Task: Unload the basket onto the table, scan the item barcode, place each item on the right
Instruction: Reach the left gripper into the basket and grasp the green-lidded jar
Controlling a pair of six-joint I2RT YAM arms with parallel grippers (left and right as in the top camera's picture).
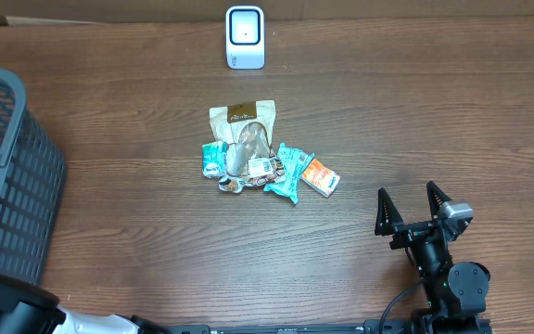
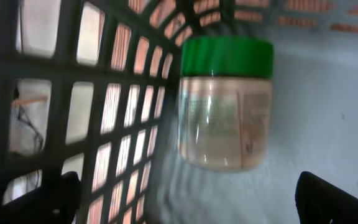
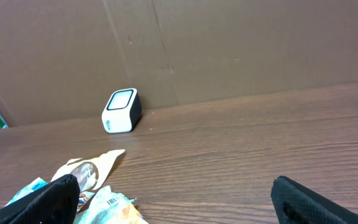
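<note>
Black fingers of the right end effector (image 1: 406,191) stand wide and empty above the surface (image 1: 489,121). The left end effector (image 2: 191,196), equally wide, hangs inside the basket (image 1: 7,176) beside a green-lidded jar (image 2: 225,106). Farther off lie the snack packets (image 1: 258,158), then the scanner (image 1: 245,37). The orange packet (image 1: 320,176) at the pile's edge looks easiest to lift alone; its barcode should face the scanner's window.

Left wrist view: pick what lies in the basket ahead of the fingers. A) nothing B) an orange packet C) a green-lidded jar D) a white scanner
C: a green-lidded jar lies beside the basket's grid wall; the overhead view shows the scanner and the orange packet out on the table.
</note>
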